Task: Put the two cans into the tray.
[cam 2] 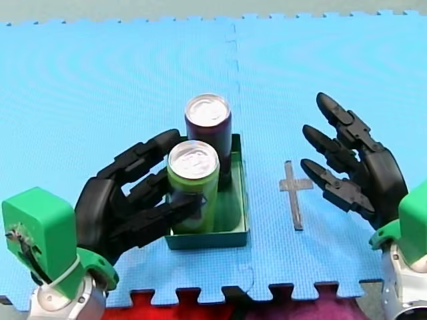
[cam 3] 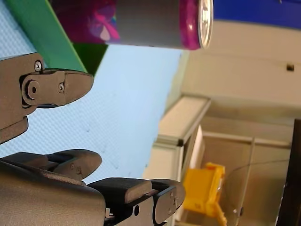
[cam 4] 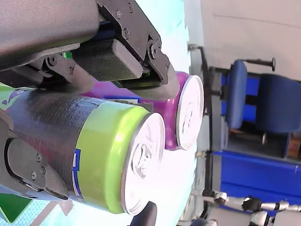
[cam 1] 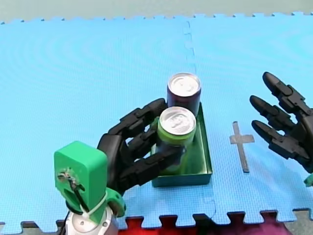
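My left hand (cam 2: 120, 203) is curled around the green can (cam 2: 197, 180), with fingers on its far side and thumb on its near side. The can sits at the hand's 2 o'clock, upright, its base inside the tray (cam 2: 243, 223). At the green can's 12 o'clock the purple can (cam 2: 208, 130) stands in the tray's far end. At the tray's 3 o'clock, past a tape cross (cam 2: 293, 190), my right hand (cam 2: 350, 173) holds nothing.

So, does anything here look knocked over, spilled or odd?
Nothing stands out. The purple can and green can are both upright in the tray, the left hand gripping the green one. The right hand hovers beside a tape cross.
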You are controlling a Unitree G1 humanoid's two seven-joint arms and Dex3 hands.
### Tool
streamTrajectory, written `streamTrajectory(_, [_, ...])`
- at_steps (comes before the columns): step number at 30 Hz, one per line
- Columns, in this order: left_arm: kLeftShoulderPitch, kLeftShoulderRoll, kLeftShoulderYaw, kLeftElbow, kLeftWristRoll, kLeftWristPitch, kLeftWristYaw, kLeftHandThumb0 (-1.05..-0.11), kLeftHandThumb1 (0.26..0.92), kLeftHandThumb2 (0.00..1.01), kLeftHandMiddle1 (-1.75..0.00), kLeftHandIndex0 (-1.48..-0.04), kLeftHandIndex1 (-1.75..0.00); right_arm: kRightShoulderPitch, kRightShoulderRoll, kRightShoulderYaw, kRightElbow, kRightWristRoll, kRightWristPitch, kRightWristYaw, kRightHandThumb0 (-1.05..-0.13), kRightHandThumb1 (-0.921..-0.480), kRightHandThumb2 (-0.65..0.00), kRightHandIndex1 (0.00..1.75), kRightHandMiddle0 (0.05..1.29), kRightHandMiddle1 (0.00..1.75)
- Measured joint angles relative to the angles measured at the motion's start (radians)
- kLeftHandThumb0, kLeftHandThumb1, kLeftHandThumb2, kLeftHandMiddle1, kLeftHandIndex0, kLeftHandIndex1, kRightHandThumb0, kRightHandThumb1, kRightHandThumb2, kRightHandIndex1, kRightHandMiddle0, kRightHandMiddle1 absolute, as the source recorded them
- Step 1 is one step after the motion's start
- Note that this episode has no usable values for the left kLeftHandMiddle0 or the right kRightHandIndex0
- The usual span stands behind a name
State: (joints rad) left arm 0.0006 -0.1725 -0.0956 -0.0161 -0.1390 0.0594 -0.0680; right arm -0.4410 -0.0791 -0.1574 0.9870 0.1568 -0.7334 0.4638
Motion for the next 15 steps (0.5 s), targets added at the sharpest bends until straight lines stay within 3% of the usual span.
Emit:
streamTrajectory(11, [0.003, 0.006, -0.003, -0.007, -0.008, 0.000, -0.028, -0.882, 0.771, 0.00, 0.00, -0.54, 0.00, 0.000, -0.001, 0.002, -0.006, -0.003, 0.004, -0.005, -1.040, -0.921, -0.285, 0.00, 0.29, 0.00])
streamTrajectory(15, [0.015, 0.049, -0.007, -0.043, -0.044, 0.030, -0.103, -0.907, 0.771, 0.00, 0.00, -0.45, 0.00, 0.001, -0.002, 0.002, -0.007, -0.003, 0.006, -0.006, -1.038, -0.921, -0.288, 0.00, 0.29, 0.00])
